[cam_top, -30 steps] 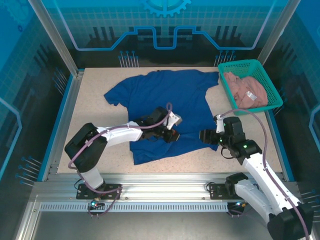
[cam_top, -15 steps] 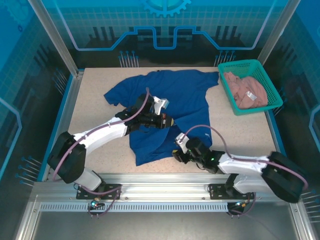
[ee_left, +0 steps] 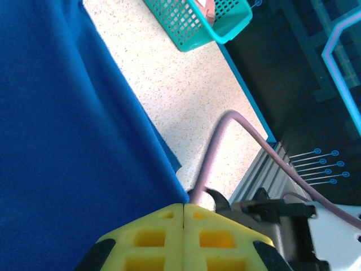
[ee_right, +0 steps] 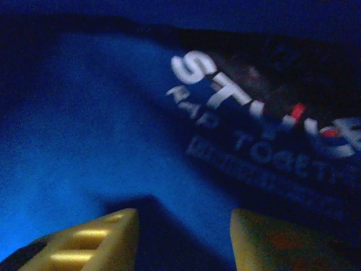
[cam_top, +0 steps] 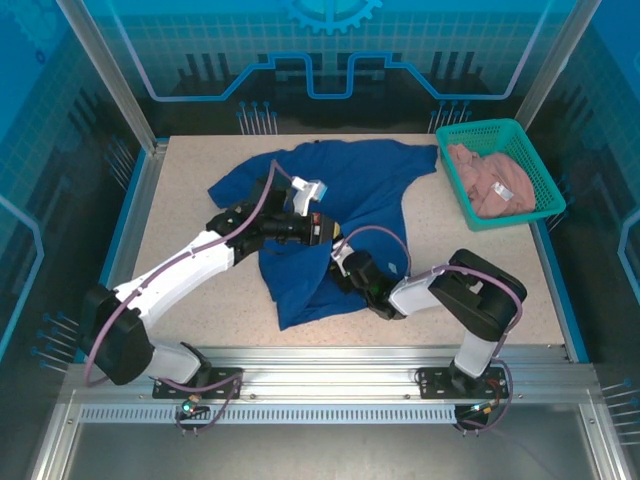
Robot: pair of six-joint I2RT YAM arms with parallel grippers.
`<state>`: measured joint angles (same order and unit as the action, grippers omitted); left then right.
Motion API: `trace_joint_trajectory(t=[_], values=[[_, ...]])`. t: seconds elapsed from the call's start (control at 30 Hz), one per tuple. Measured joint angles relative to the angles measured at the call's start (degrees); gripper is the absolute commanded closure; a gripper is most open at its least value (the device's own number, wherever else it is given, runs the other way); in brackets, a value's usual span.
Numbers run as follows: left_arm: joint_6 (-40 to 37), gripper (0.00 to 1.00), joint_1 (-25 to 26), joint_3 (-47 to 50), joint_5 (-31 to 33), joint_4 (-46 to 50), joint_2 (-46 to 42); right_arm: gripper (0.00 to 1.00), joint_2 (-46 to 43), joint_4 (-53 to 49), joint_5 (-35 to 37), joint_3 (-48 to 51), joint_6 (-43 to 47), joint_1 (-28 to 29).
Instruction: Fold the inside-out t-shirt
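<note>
Left pincer (cam_top: 318,228): pressing shut on a blue edge of the shirt at mid-body; in the wrist view the cloth is hanging off to one side of it.
Inside-out t-shirt (cam_top: 350,178): lying mid-bench (cam_top: 180,200), long axis running far to near, collar far, hem near.
Right pincer (cam_top: 345,266): sitting part-spread just beside the left one, low at the fold, with the pale printed graphic (ee_right: 248,113) lying straight ahead.
Coming move: probably turning on that printed layer; the right arm is nearer it.

pale print (ee_right: 248,121) on the blue inside-out t-shirt (ee_right: 84,124), large white letters "ST" at the top, smaller dim line below reading about "TOGETH", remaining lettering too dark and blurred to read
</note>
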<state>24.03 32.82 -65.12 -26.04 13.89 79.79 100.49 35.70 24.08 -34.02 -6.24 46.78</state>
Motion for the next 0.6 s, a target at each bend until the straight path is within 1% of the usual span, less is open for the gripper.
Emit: trace_joint_trajectory(t=[0.13,0.33,0.47,0.6], values=[[0.1,1.00,0.0,-0.7,-1.2,0.0,-2.0,0.48,1.0,-3.7,0.9,-4.9,-2.2,-2.8],[1.2,1.00,0.0,-3.5,-4.1,-1.9,-2.8,0.44,4.6,-9.4,4.0,-14.2,-3.9,-3.3],[1.8,1.00,0.5,-7.7,-5.5,-2.5,-2.8,0.42,7.8,-14.5,5.4,-20.0,-5.8,-4.4],[1.8,1.00,2.2,-12.6,-6.8,-3.0,-2.7,0.40,11.1,-20.3,6.1,-26.4,-7.5,-5.1]])
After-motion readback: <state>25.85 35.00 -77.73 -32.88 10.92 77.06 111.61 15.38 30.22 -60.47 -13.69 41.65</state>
